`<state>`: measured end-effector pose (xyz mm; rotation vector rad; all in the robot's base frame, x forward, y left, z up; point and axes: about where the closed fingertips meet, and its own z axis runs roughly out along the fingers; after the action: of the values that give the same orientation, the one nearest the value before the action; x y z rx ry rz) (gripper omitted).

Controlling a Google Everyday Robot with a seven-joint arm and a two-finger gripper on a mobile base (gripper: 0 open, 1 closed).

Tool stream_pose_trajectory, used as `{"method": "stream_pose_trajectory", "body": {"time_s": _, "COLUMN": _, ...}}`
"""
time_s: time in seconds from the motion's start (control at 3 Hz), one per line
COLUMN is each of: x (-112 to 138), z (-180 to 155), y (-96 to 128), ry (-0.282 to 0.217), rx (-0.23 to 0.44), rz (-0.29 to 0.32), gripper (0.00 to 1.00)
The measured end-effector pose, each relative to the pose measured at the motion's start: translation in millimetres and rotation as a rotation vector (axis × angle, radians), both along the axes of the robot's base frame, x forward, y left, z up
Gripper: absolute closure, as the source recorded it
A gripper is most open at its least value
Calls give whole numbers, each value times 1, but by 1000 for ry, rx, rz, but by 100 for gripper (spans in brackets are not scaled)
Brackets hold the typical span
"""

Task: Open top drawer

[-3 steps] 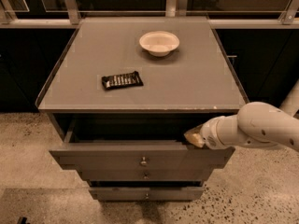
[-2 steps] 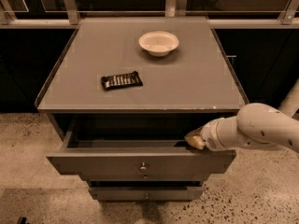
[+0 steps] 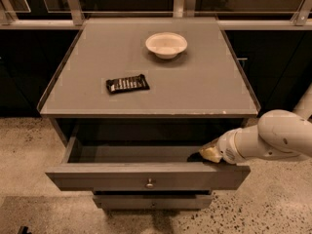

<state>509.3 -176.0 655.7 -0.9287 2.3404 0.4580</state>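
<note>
The top drawer point(image 3: 122, 177) is pulled partly out of the grey cabinet. It has a flat grey front, a small round metal knob point(image 3: 149, 183) at its centre and a grey inside that shows as a dark open strip. My gripper point(image 3: 208, 153) comes in from the right on a white arm. Its tip rests at the drawer's top edge near the right end, just inside the opening.
The cabinet top point(image 3: 195, 87) holds a white bowl point(image 3: 166, 44) at the back and a dark snack bar point(image 3: 127, 84) at the left. A slimmer drawer point(image 3: 151, 202) sits below the top one. Speckled floor lies all around, dark cabinets behind.
The top drawer has slid further out toward the camera, and my gripper has moved with its front edge.
</note>
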Motion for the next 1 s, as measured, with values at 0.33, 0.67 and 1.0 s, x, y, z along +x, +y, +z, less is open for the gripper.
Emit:
{"method": "stream_pose_trajectory", "body": {"time_s": 0.33, "x": -28, "z": -3, "y": -15, "ry": 59, "rx": 69, "rz": -2, "gripper": 100}}
{"method": "stream_pose_trajectory", "body": {"time_s": 0.67, "x": -31, "z": -2, "y": -17, "ry": 69, "rx": 82, "rz": -3, "gripper": 100}}
{"method": "stream_pose_trajectory", "body": {"time_s": 1.0, "x": -62, "z": 1, "y": -34, "ry": 111, "rx": 158, "rz": -22, "gripper": 100}}
